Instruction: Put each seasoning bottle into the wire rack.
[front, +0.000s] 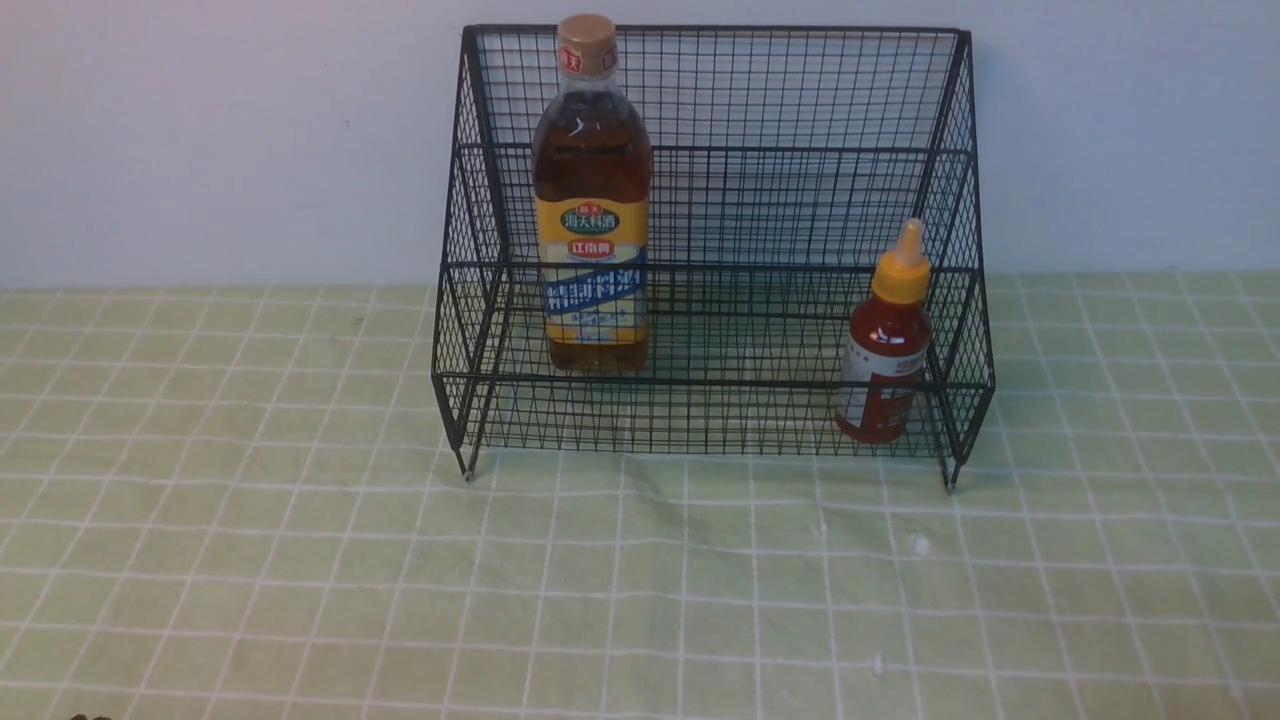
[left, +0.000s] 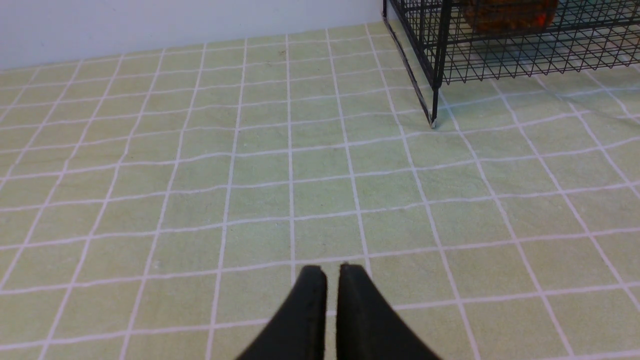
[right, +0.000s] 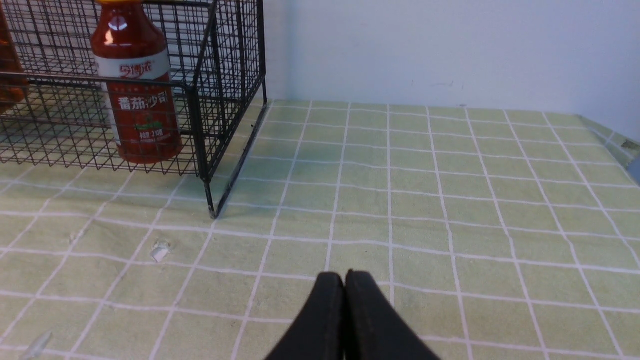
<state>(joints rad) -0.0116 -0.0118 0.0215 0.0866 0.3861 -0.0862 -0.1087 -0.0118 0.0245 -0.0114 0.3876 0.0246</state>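
The black wire rack (front: 800, 200) stands at the back of the table against the wall. Upright on its left side is the tall amber seasoning bottle (front: 591, 200) with gold cap and yellow-blue label. On the lowest tier at the right stands the small red sauce bottle (front: 888, 340), which also shows in the right wrist view (right: 140, 95). My left gripper (left: 333, 270) is shut and holds nothing, low over the cloth in front of the rack's left corner (left: 433, 75). My right gripper (right: 345, 276) is shut and holds nothing, off the rack's right corner (right: 205, 125). Neither arm shows in the front view.
A green cloth with a white grid (front: 640, 580) covers the table. Small white specks (front: 918, 545) lie on it before the rack. The pale wall (front: 200, 130) runs close behind. The table's right edge (right: 620, 145) shows in the right wrist view.
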